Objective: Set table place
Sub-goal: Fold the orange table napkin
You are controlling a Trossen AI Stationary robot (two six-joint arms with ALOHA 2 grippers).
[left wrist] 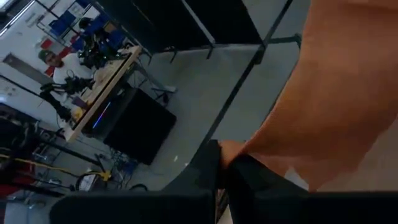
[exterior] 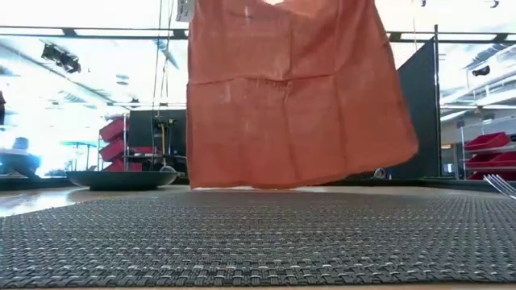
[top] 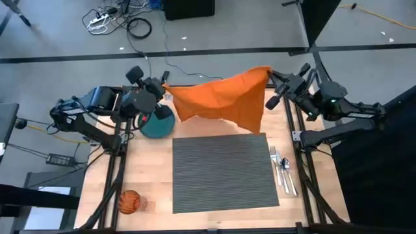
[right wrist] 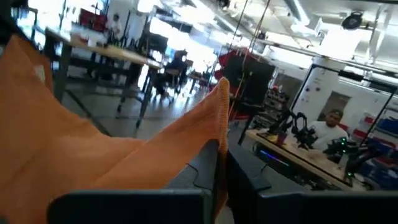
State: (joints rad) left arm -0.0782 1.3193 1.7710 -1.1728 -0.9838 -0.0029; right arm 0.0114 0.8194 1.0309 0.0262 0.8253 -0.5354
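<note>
Wood tabletop [top: 149,195], placemat [top: 224,172] centred. Napkin [top: 224,97] hangs over the far edge, stretched between left gripper [top: 164,91] and right gripper [top: 272,78], each pinched shut on a top corner. Light, floppy cloth; corners are probably the best grip.

Both arms raised over the far edge of the worktop [top: 149,195], reaching inward toward each other. Left gripper [top: 166,91] at far left, fingers [left wrist: 208,165] pinched closed on one corner of the napkin [top: 224,101]. Right gripper [top: 272,79] at far right, fingers [right wrist: 208,163] clamped on the opposite corner. Wrists roughly level with each other.
</note>
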